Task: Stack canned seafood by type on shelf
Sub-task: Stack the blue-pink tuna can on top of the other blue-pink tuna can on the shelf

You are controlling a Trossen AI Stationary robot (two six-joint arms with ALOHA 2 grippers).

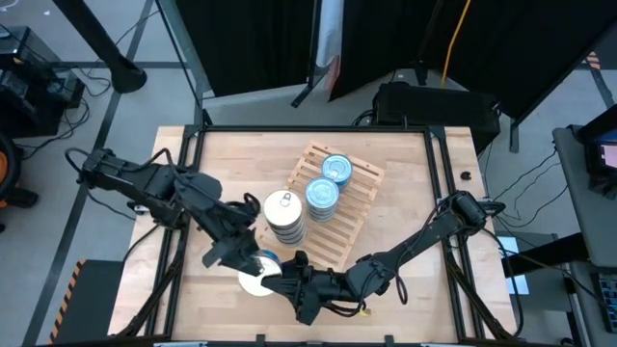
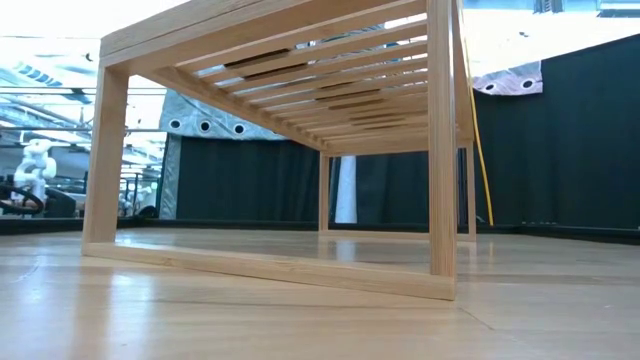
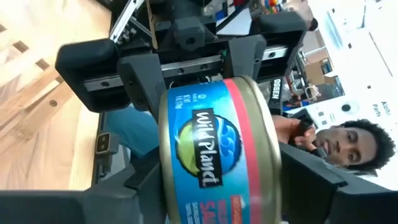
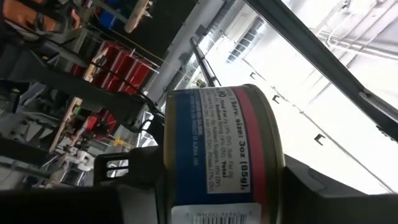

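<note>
both end effectors meeting near the table's front edge, just off the shelf [image 1: 333, 198] corner: left end effector [image 1: 246, 258] and right end effector [image 1: 289, 282] each clamped on one blue-label tin [image 3: 214, 155], apparently mid-handover. the tin's white end showing between them. already on the shelf: a tall stack of white-topped tins [image 1: 283, 214] and two blue-topped stacks [image 1: 322, 196], [image 1: 336, 169].

best done by releasing one side only once the other grip is surely firm, keeping the tin level, then carrying it to a blue-topped stack and lowering it centred, gently, without nudging the tall white stack alongside.
</note>
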